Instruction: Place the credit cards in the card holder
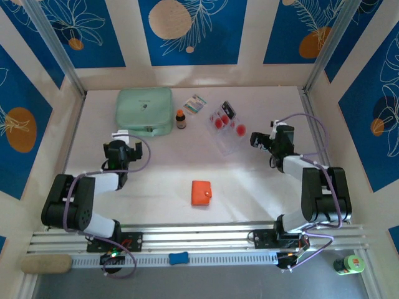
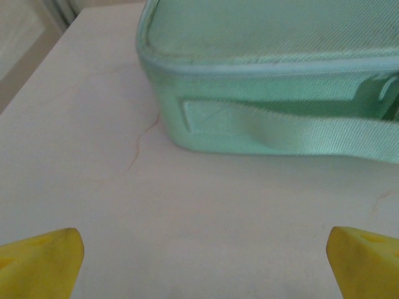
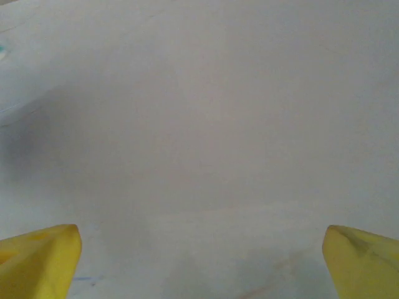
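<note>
Mint-green pouch (image 1: pixel 144 111) lies at the far left of the desk (image 1: pixel 156 180). The left end effector (image 1: pixel 122 142) points at its near side, just short of it, with its fingers (image 2: pixel 43 261) spread wide and nothing between them. I read that as a waiting pose, not a reach. Next come a small brown bottle (image 1: pixel 181 119) and a patterned packet (image 1: pixel 197 104), neither part of the job. The orange holder (image 1: pixel 201 192) lies flat and shut near the middle, between the arms, probably so either can reach it. It looks nearly square, so its long axis is hard to call; its edges sit slightly askew to the desk's. Right of the packet, the cards (image 1: pixel 226 124) lie in a loose overlapping fan, well apart from the holder. Their dark bands face the far side and their clear ends face the arms, so the long axis runs far to near, leaning a little right. The right end effector (image 1: pixel 265 140) hovers near them, fingers wide apart and empty, likely placed for the first pick.
</note>
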You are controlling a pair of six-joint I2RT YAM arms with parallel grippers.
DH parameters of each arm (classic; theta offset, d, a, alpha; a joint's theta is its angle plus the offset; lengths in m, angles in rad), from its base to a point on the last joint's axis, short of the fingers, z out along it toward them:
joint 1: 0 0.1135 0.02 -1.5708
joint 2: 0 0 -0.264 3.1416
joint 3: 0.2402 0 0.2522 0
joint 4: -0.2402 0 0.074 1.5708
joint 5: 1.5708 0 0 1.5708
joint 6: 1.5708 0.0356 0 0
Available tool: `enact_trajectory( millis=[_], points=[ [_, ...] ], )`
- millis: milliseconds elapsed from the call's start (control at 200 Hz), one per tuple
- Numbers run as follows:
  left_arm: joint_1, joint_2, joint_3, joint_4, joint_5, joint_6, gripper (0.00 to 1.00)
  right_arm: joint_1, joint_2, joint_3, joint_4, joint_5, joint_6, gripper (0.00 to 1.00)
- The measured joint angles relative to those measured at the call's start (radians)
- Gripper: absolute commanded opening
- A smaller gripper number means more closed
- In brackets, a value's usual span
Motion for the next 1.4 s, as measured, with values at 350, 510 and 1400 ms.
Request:
enact_trajectory(
  millis=[350, 510, 1400],
  points=[
    [0.001, 0.082, -0.057, 0.186, 0.077, 0.043, 1.00, -0.015, 0.010, -0.089, 0.211, -0.088, -0.059, 0.99],
    [0.003, 0.082, -0.057, 0.205, 0.137, 0.066, 1.00, -0.013, 0.026, -0.207, 0.384, -0.088, -0.063, 0.99],
    [0.063, 0.082, -0.039, 0.180, 0.284, 0.071, 1.00, 0.006, 0.042, -0.214, 0.451, -0.040, -0.070, 0.99]
  ],
)
